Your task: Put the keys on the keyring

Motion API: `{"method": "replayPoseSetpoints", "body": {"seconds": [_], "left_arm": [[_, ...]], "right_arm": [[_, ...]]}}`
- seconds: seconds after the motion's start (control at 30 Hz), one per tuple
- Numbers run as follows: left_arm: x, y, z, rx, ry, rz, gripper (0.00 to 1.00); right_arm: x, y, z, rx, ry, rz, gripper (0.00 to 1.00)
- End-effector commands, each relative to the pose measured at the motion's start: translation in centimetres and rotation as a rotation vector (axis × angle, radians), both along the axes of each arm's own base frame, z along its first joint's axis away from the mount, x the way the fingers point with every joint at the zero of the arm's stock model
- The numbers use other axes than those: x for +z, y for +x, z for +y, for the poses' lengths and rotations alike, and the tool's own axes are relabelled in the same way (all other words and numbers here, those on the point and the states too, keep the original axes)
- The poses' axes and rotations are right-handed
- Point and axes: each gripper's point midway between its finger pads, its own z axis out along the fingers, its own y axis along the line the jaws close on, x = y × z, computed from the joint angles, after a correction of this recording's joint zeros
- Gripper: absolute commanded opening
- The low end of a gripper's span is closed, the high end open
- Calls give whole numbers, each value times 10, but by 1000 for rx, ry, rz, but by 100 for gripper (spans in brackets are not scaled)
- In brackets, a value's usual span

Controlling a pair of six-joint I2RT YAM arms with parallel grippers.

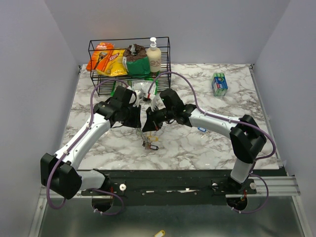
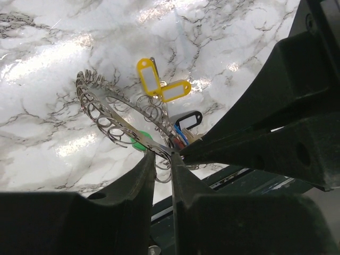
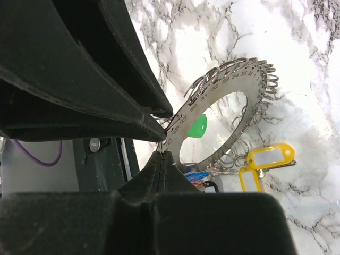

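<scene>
Keyring sits pinched by the right arm, over the worktop. Left gripper: jaws slightly open around keyring's rim. Right gripper: jaws clenched on the same rim, just beside. Wrist views show the numbered band, wire loops and yellow-tagged keys below the keyring. Top view shows only a small cluster.

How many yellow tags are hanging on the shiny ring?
2. Both yellow plastic key tags hang side by side from the flat silvery metal keyring: one stands more upright, and the other slants beside it. More could be hidden behind the ring.
</scene>
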Motion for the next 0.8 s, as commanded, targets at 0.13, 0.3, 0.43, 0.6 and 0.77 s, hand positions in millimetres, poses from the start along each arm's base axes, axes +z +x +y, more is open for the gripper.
{"method": "replayPoseSetpoints", "body": {"seconds": [0.13,0.3,0.43,0.6,0.77], "left_arm": [[1,0,3,3,18,-17,13],[0,1,5,12,26,-24,0],[1,2,7,21,29,-33,0],[8,3,4,28,4,-47,0],[15,5,2,37,10,-27,14]], "right_arm": [[3,1,-5,-14,6,-22,0],[2,0,-6,-17,5,-22,0],[1,0,-5,-18,5,-20,0],[1,0,-6,-17,5,-22,0],[5,2,-6,-27,8,-28,0]]}}
